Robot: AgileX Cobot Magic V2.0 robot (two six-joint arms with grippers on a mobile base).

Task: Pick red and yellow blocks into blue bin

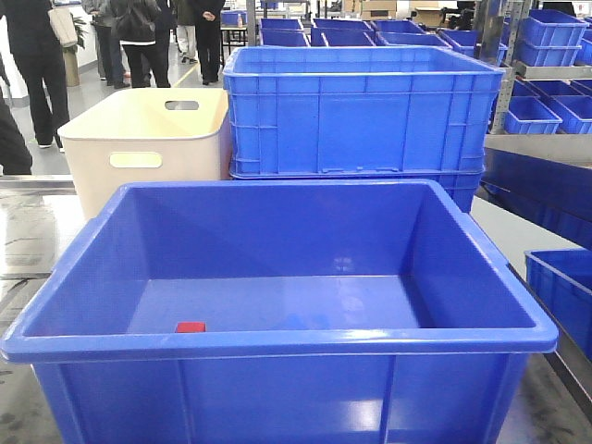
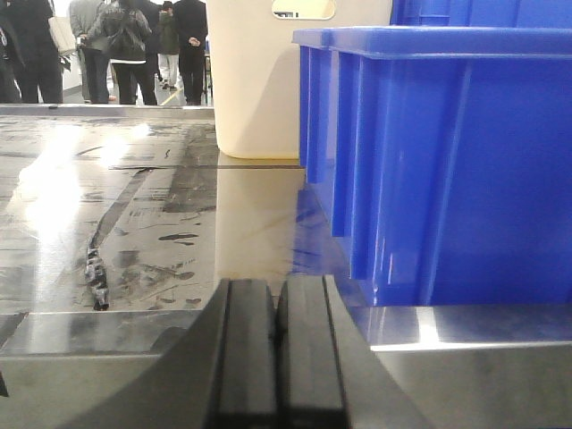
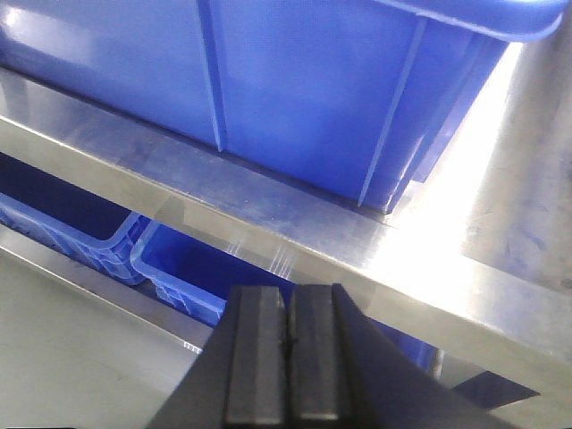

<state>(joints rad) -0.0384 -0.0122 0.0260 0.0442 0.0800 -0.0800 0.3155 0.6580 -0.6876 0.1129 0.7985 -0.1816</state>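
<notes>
Steel bench [image 2: 116, 206] carries blue bin [image 1: 277, 347] in front, ribbed blue crate [image 1: 361, 111] and cream tub [image 1: 148, 148] behind it. Red block [image 1: 191, 327] lies on bin floor, near front wall. Yellow block not visible. Left tool [image 2: 274, 357] clenched, empty. Right tool [image 3: 288, 366] clenched, empty.

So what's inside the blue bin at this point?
One red block lies on the blue bin floor by the near wall. No yellow brick shows, though the near rim hides the floor's closest strip.

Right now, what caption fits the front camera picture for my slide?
A small red cube sits inside the big glossy blue bin, with a cream tub and ribbed blue crate behind.
</notes>
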